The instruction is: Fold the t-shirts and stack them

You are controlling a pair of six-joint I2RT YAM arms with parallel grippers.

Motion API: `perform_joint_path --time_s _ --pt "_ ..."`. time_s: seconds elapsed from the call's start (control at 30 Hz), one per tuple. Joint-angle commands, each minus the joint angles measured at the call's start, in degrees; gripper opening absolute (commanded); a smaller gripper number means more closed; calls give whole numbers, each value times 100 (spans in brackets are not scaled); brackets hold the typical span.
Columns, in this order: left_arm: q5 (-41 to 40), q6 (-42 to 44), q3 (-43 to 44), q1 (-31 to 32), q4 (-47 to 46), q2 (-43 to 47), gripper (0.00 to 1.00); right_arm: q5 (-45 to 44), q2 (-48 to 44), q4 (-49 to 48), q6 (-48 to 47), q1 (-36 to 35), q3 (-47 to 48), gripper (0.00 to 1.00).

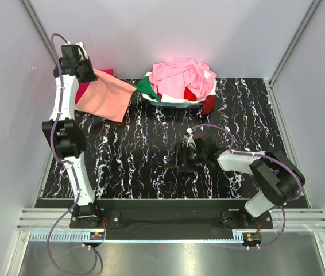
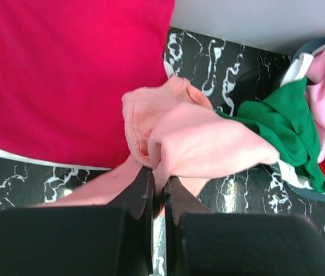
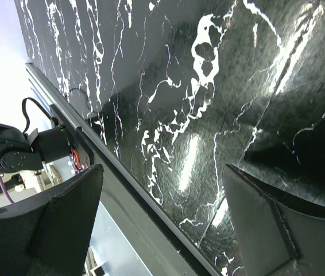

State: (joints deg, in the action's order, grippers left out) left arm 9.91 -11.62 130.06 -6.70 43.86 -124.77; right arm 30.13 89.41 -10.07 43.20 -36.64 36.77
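1. The left tool is clenched on a bunched edge of the salmon-orange shirt, at the far left of the mat.
2. The shirt's long axis slants from the tool toward the near right, across the crimson shirt.
3. The basin holds a pink shirt on top, with green, red and white beneath.
4. The right tool is released, low over the mat.

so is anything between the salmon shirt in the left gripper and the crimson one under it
Nothing visible. The left gripper is shut on the salmon-orange shirt, which drapes over the crimson shirt with no other thing between. The green shirt lies close beside it, on the pile's side.
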Motion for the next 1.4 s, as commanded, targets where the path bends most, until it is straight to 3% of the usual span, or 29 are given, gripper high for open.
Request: perform_joint_path --time_s 0.0,0.23,0.8,1.37 --pt "125 45 275 -121 -684 101 0 133 147 -84 -57 -45 277 91" --pt "125 256 370 -147 -1283 260 0 212 367 4 -84 -36 453 91" --pt "134 379 1170 -332 -1389 14 0 300 534 84 -110 -27 576 91" --pt "230 265 1188 -420 -1388 383 0 362 604 84 -101 -10 620 91"
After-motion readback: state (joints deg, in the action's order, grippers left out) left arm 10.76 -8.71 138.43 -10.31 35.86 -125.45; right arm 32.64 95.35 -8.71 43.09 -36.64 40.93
